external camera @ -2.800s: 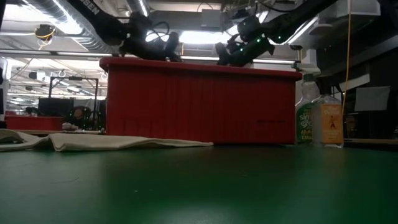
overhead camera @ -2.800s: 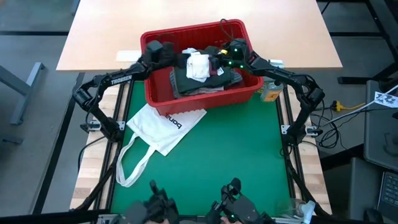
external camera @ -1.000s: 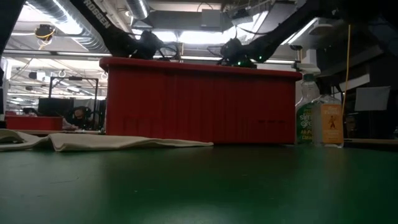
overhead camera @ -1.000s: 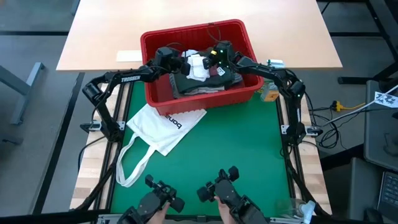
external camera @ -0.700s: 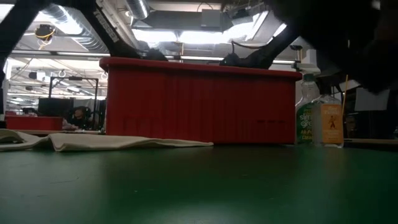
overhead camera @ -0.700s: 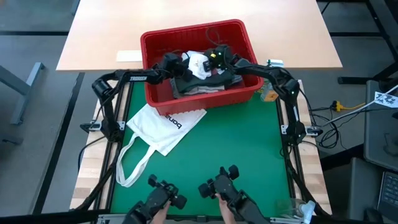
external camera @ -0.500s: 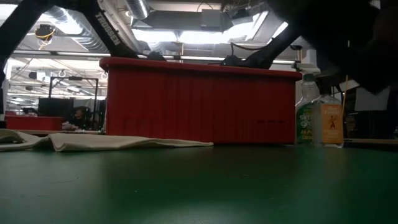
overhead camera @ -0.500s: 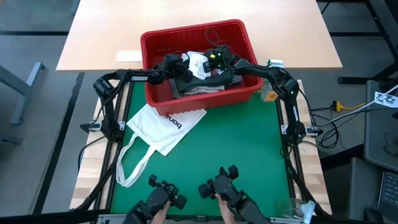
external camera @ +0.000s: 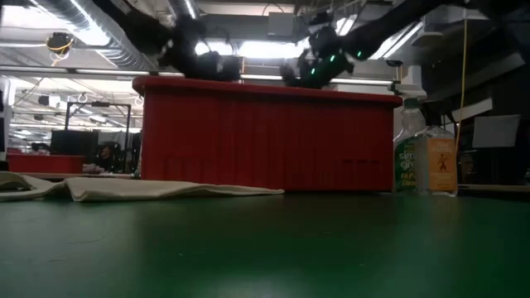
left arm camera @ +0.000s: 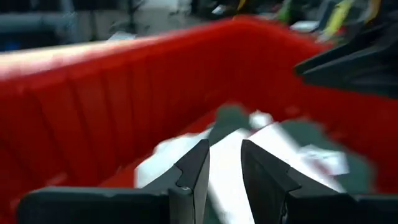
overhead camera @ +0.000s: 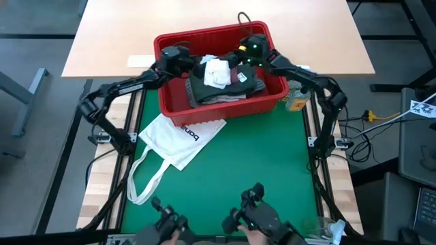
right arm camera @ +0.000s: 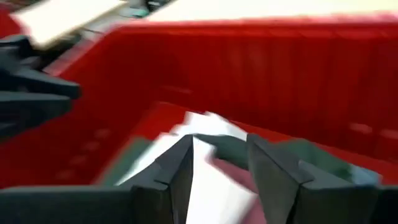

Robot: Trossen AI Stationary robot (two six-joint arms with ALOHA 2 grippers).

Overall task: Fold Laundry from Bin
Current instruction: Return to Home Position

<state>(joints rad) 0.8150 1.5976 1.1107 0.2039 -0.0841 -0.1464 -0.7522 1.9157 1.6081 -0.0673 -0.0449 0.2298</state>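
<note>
Overhead view of a green-topped desk (overhead camera: 259, 163) with a red bin (overhead camera: 225, 107) at its far end. A white tote bag (overhead camera: 178, 139) lies flat just in front of the bin's left corner. The laundry (overhead camera: 218, 88) sits inside the bin as a dark folded stack, with a small white piece (overhead camera: 216, 72) resting on top near the middle. Half a second earlier both arms were reaching into the bin, their tips close together beside that white piece. Now they have drawn apart. The left gripper (overhead camera: 176, 56) hangs over the bin's left rear corner, its fingers a narrow gap apart with nothing between them. The right gripper (overhead camera: 246, 53) hangs over the bin's right rear part, its fingers wider apart and likewise empty. The white piece lies where it was set, touched by neither arm. This reads as the release being done and both arms pulling back toward rest. The folding job looks essentially finished, with all the laundry in view back in the bin.
</note>
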